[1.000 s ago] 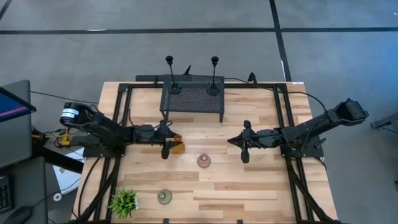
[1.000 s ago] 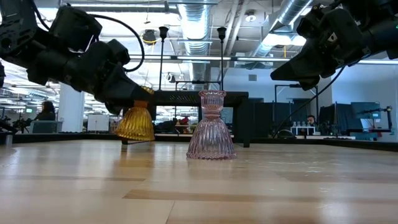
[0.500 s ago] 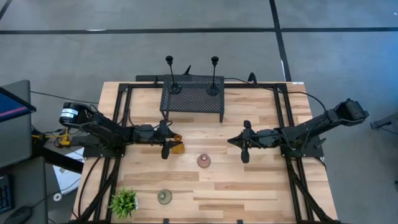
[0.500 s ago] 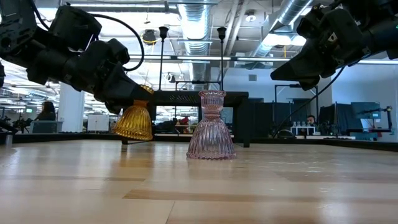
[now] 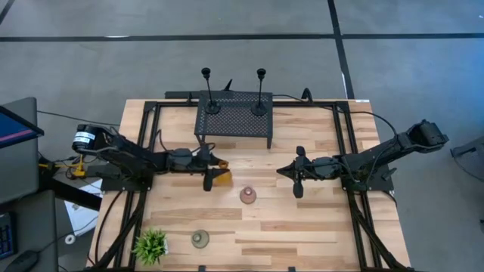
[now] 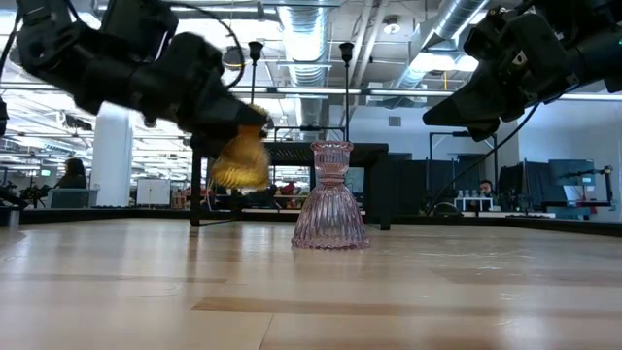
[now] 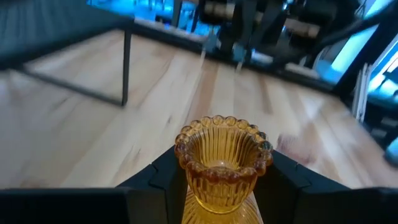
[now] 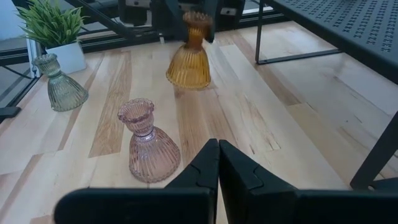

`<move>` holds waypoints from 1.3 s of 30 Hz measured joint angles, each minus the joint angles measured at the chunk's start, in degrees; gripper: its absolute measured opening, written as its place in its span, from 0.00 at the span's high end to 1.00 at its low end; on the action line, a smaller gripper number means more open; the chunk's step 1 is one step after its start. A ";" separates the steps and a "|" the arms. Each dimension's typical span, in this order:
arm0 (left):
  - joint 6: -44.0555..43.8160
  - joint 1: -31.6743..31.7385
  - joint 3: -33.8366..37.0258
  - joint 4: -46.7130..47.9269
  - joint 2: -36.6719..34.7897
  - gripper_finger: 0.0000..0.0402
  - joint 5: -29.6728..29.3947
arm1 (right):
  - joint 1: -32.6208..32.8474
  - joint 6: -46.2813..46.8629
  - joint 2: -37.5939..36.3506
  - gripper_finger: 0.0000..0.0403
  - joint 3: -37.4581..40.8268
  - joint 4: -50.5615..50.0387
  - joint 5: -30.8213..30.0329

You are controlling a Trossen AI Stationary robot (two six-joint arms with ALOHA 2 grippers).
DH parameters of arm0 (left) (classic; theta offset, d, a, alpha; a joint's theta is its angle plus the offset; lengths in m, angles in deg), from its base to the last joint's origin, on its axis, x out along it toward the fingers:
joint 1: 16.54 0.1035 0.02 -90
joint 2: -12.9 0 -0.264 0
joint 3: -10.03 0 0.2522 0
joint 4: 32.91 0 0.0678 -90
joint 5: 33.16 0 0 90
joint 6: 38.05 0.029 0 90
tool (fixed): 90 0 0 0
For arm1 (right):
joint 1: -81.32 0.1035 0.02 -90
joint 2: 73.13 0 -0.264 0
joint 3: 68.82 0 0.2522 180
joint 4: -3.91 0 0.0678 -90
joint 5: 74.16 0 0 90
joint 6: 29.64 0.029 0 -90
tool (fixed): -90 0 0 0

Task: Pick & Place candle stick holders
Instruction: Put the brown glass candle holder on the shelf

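My left gripper (image 5: 210, 174) is shut on the amber holder (image 5: 221, 177), which hangs above the table left of centre; it also shows in the low view (image 6: 241, 160) and the right wrist view (image 8: 189, 61). The pink holder (image 5: 247, 196) stands on its base at the table's centre. The grey-green holder (image 5: 200, 239) stands near the front edge. Two tall black holders (image 5: 208, 91) (image 5: 261, 89) stand on the black mesh stand (image 5: 234, 119). My right gripper (image 5: 296, 175) is shut and empty, in the air right of the pink holder. My left gripper pinches the amber holder's upper cup, just below the beaded rim (image 7: 199, 186), between its two fingers (image 7: 163, 177), one on each side. The fingers come level from the table's left. The holder is lifted clear of the table, rim up and roughly upright.
A small spiky green plant in a white pot (image 5: 151, 245) stands at the front left corner, next to the grey-green holder. The mesh stand's legs (image 8: 258, 37) rise from the table's far middle. Black frame rails (image 5: 144, 151) run along both sides.
My left gripper has gone up and toward the table's right edge, still shut on the amber holder. The holder, which was low by the table top, now hangs clear above it and closer to the pink holder.
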 joint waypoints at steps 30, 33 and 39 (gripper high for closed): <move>11.84 19.61 -22.96 19.37 -3.72 0.63 -12.22 | 0.00 -0.02 -0.02 1.00 -0.02 -0.37 0.02; 9.96 20.87 -22.91 19.27 -1.86 0.63 -11.71 | 0.00 -0.02 -0.02 1.00 -0.02 -0.37 0.02; 8.36 21.36 -22.89 17.83 0.20 0.63 -11.11 | 0.00 -0.02 -0.02 1.00 -0.02 -0.37 0.02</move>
